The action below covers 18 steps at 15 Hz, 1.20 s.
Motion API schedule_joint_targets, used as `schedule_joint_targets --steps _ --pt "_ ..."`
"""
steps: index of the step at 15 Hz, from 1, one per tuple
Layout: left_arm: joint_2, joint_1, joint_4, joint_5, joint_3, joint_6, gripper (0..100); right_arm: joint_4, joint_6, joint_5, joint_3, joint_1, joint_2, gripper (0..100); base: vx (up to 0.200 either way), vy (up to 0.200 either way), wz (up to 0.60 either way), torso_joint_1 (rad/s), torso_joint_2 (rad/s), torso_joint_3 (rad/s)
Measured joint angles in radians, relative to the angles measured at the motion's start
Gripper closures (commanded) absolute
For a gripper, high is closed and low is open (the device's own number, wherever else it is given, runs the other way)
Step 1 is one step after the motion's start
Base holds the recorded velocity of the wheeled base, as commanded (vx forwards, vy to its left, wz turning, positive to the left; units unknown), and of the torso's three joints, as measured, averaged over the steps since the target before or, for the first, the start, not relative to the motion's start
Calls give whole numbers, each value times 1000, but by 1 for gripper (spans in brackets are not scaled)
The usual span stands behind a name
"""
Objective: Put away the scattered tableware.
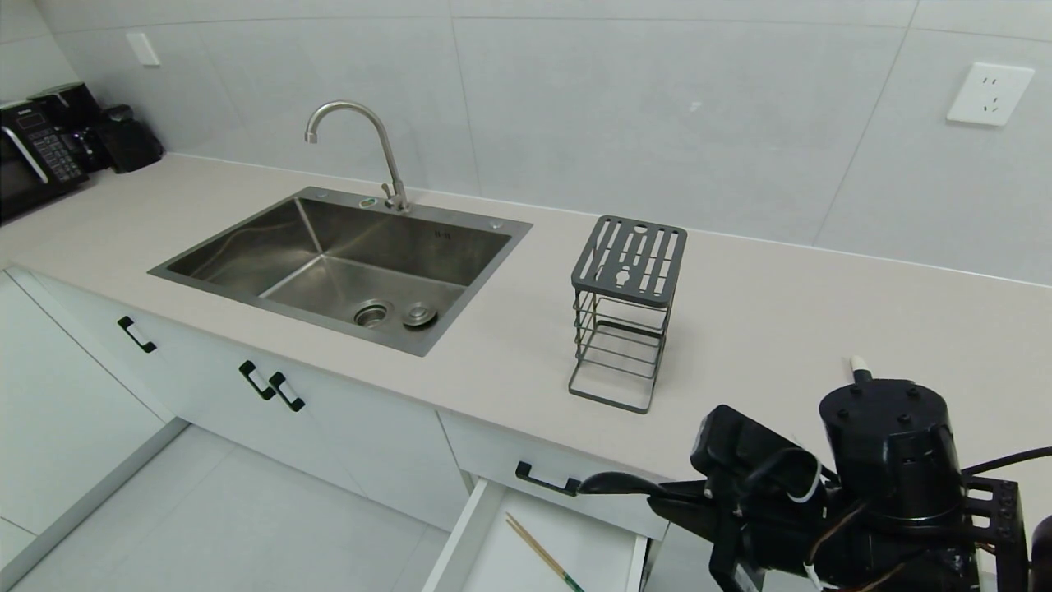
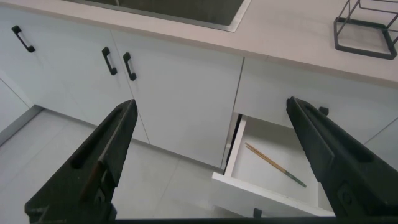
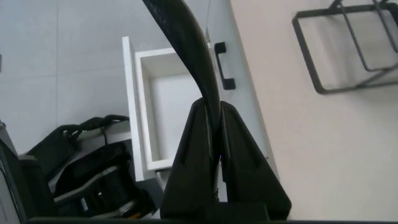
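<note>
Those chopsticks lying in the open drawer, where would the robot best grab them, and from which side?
Near their middle, coming straight down from above. The chopsticks lie flat and slantwise on the drawer floor, and its walls likely block a sideways approach; the grip should close across the thin shafts, not along them.

Brushed steel sink [image 1: 238, 259], matt wire rack [image 1: 629, 261], wooden chopsticks [image 1: 542, 552], glossy black utensil [image 1: 616, 483].
</note>
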Motion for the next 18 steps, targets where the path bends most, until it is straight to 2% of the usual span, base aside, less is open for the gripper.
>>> schedule_joint_targets --steps 5,9,18 --pt "0 0 0 0 0 0 0 6 27 4 -57 89 54 100 0 0 0 0 0 0" --pt "0 0 0 0 0 0 0 9 26 2 -185 178 87 100 0 0 0 0 0 0" --pt "0 0 0 0 0 0 0 10 46 -40 -303 198 153 100 0 0 0 0 0 0"
